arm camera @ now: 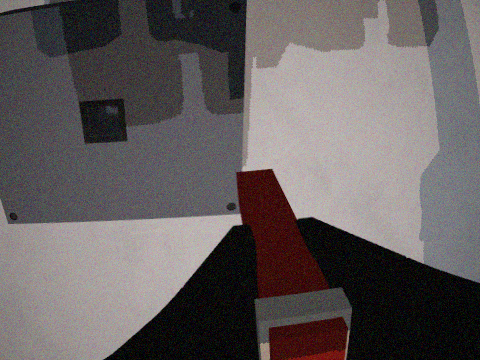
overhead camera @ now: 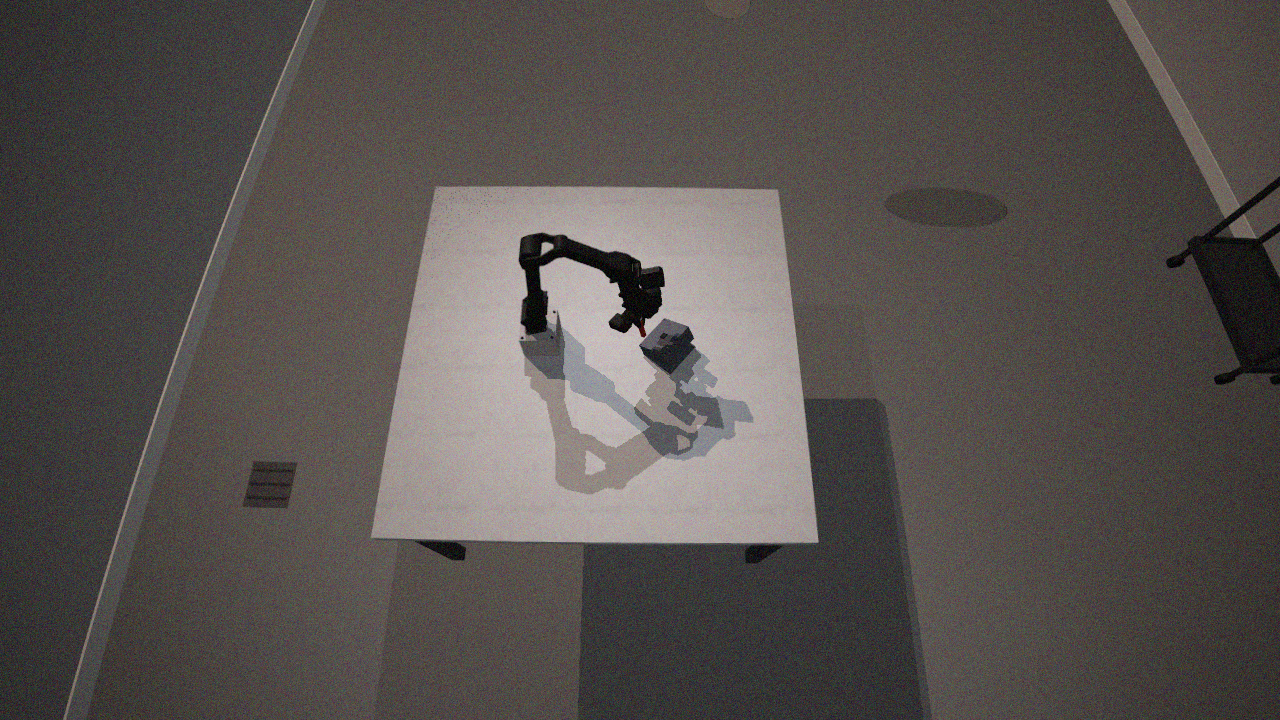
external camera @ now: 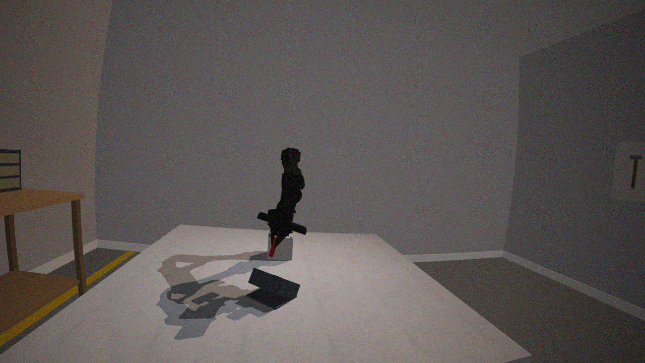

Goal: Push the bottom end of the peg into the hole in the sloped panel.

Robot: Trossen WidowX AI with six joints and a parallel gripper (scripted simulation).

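A dark red, flat-sided peg [overhead camera: 641, 330] [external camera: 272, 250] [arm camera: 280, 240] with a grey band near its top is held clear of the table. My gripper [overhead camera: 639, 318] [external camera: 276, 240] [arm camera: 272, 239] is shut on it, black fingers on both sides, and the peg's bottom end sticks out past them. The grey sloped panel [overhead camera: 657, 340] [external camera: 275, 283] [arm camera: 165, 175] stands close beside the peg. Its square dark hole [overhead camera: 663, 335] [arm camera: 104, 121] is up and to the left of the peg's end in the wrist view. In the exterior view the panel's face is turned away.
The white table [overhead camera: 483, 429] [external camera: 369, 306] bears the panel and the arm's pale base block [overhead camera: 541, 342] [external camera: 283, 252]. Arm shadows fall over part of the panel's face. Small dark screw dots [arm camera: 231, 206] mark the panel's corners. A wooden side table [external camera: 45, 198] stands apart at left in the exterior view.
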